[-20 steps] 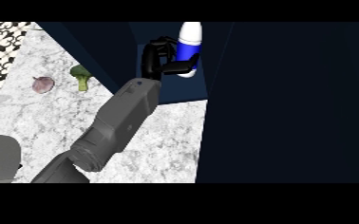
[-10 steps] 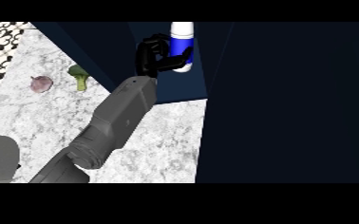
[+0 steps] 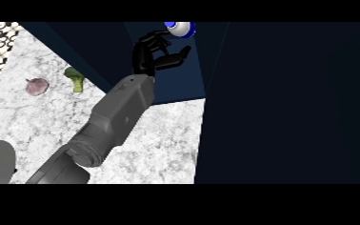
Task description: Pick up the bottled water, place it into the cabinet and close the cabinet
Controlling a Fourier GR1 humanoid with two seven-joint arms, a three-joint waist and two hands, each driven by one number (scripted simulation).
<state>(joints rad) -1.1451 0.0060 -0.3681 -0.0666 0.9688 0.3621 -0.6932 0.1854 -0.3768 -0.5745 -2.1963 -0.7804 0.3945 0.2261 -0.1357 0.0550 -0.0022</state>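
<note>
The bottled water (image 3: pixel 181 28) has a white cap and a blue label. It stands at the picture's top edge, inside the dark blue cabinet (image 3: pixel 175 83), and only part of it shows. My left hand (image 3: pixel 156 57) is just in front of the bottle and slightly to its left, at the end of a grey forearm coming from the lower left. Its fingers are spread and the thumb points right, with nothing held and a small gap to the bottle. A wide dark panel of the cabinet (image 3: pixel 281 105) fills the right side. The right hand does not show.
On the marble counter (image 3: pixel 155 157) to the left lie a green broccoli (image 3: pixel 75 78) and a pale purple garlic bulb (image 3: pixel 36 86). A black-and-white patterned wall (image 3: pixel 8 28) shows at the top left. A grey part of the robot's body (image 3: pixel 4 159) sits at the lower left edge.
The left hand carried the bottle deeper into the cabinet, then opened and let go of it. The bottle now stands alone beyond the fingers.
</note>
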